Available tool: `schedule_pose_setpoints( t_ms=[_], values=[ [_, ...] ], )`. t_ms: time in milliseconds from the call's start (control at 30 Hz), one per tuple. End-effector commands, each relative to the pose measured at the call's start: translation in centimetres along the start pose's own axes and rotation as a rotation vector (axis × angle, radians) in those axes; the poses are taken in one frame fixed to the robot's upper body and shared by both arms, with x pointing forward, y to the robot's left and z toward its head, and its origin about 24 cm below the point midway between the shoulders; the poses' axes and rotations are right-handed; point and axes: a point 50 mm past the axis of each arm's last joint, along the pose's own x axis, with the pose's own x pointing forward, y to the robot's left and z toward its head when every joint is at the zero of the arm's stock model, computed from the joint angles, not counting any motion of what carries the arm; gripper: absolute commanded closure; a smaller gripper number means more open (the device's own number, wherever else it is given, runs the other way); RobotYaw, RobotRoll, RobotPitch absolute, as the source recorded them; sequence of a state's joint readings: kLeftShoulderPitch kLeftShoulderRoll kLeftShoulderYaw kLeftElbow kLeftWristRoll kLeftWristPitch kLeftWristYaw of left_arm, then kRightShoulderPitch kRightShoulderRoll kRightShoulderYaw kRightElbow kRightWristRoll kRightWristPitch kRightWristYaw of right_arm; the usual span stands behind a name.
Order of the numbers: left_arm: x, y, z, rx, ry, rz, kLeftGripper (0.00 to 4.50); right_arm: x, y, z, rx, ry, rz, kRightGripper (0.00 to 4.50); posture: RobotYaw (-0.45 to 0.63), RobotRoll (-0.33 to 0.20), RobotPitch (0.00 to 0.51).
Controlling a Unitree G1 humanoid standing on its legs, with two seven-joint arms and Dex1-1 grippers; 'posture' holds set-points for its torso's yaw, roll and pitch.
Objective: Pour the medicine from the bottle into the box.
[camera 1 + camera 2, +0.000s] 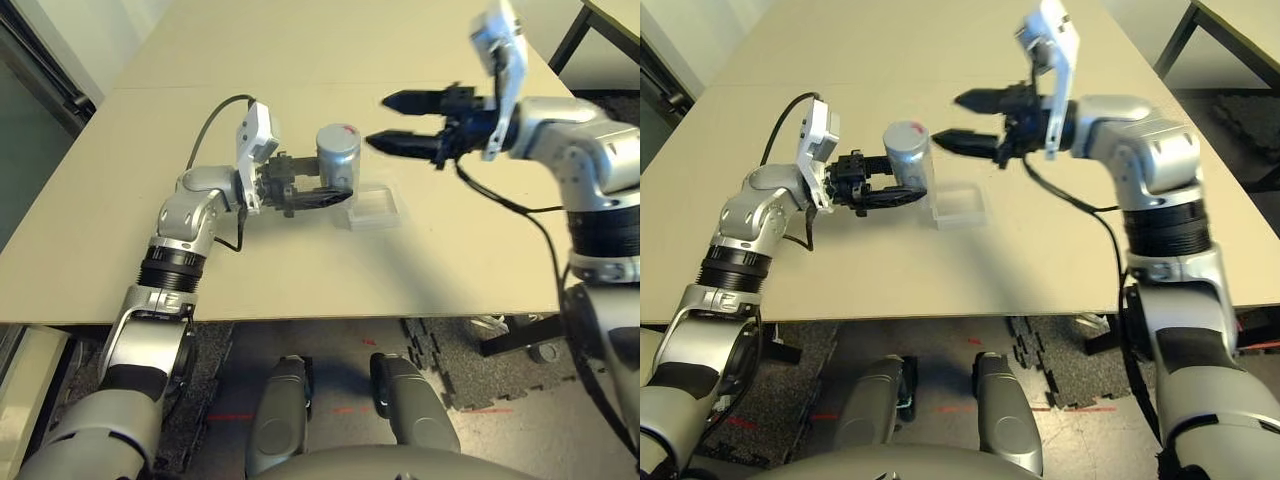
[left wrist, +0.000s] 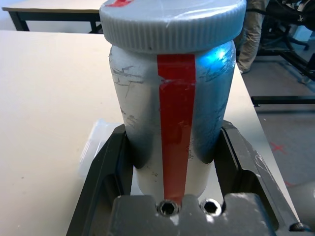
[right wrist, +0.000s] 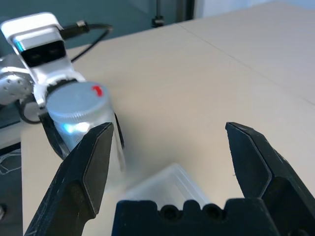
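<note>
The left hand (image 1: 318, 195) was clamped on the bottle (image 1: 337, 157), which stood upright with its cap on, the black fingers (image 2: 106, 172) hiding its lower sides. Just beside the bottle, toward the worktop's right edge, lay the clear box (image 1: 372, 208), faint against the beige worktop (image 1: 300, 270). The right hand (image 1: 398, 122) hovered above the box, fingers (image 3: 86, 169) well apart, holding nothing. The bottle's contents could not be seen through the closed cap.

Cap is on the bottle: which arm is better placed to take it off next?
The right. Its tool hangs open beside the round grey cap, free. The left tool is shut on the silver-grey bottle with the red stripe, upright next to the clear plastic box.
</note>
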State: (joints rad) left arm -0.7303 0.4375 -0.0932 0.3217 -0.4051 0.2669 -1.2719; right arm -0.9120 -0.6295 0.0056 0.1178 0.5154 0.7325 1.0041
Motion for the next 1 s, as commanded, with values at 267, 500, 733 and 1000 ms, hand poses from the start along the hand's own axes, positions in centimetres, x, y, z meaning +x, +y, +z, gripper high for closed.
schedule_pose_setpoints(
  t_ms=[267,500,733,1000],
  values=[
    [0.1,0.2,0.2,0.021,0.013,-0.010,1.99,-0.3,2.6,-0.2,0.030,0.015,0.114,0.00,0.02,0.000,0.130],
    [0.3,0.2,0.1,0.022,0.015,-0.019,1.99,2.4,3.9,0.7,0.001,-0.037,0.186,0.00,0.01,0.000,0.130],
    [0.5,0.1,0.1,0.023,0.013,-0.022,1.99,4.6,4.0,0.9,-0.056,-0.041,0.207,0.00,0.02,0.000,0.127],
    [0.5,0.0,0.1,0.025,0.010,-0.021,1.99,5.8,4.4,0.5,-0.070,-0.029,0.244,0.00,0.03,0.000,0.124]
  ],
)
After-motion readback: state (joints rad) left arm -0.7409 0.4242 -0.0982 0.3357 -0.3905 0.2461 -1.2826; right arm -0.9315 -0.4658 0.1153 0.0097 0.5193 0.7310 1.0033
